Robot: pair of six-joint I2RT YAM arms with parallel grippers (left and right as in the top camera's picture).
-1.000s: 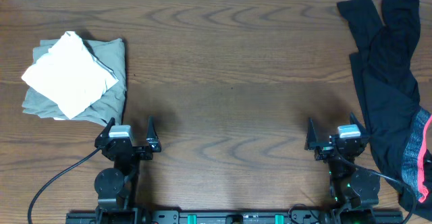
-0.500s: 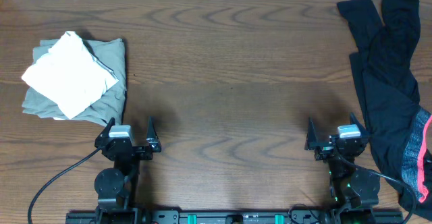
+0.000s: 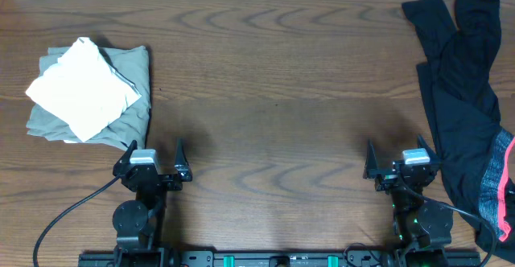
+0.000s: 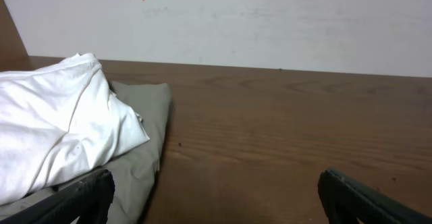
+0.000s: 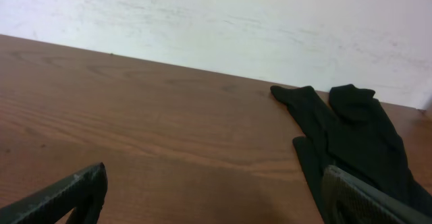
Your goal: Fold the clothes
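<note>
Nearest me, my left claw (image 3: 154,149) and my right claw (image 3: 394,151) both hang spread wide over bare table (image 3: 273,130), nothing between the fingers of either.

Just beyond my left claw, at its 11 o'clock, lies a white garment (image 3: 80,90), folded into a thick pad and set askew on a grey-olive garment (image 3: 138,67), also folded flat. That makes two pieces in that stack, one of each colour.

Beside my right claw at 3 o'clock, and running away to 1 o'clock at the far corner, sprawls a black garment (image 3: 463,98), unfolded and rumpled, its narrow ends trailing toward the far edge. A coral band (image 3: 500,182) shows at its near end. I cannot tell whether that belongs to the same piece or to a second one, so I count one black garment for certain.

I judge the black cloth light, limp and thin. It should bunch and drag rather than slide as a sheet. I would pinch it at an outer edge or corner, one claw on each side, to spread it flat first.
</note>
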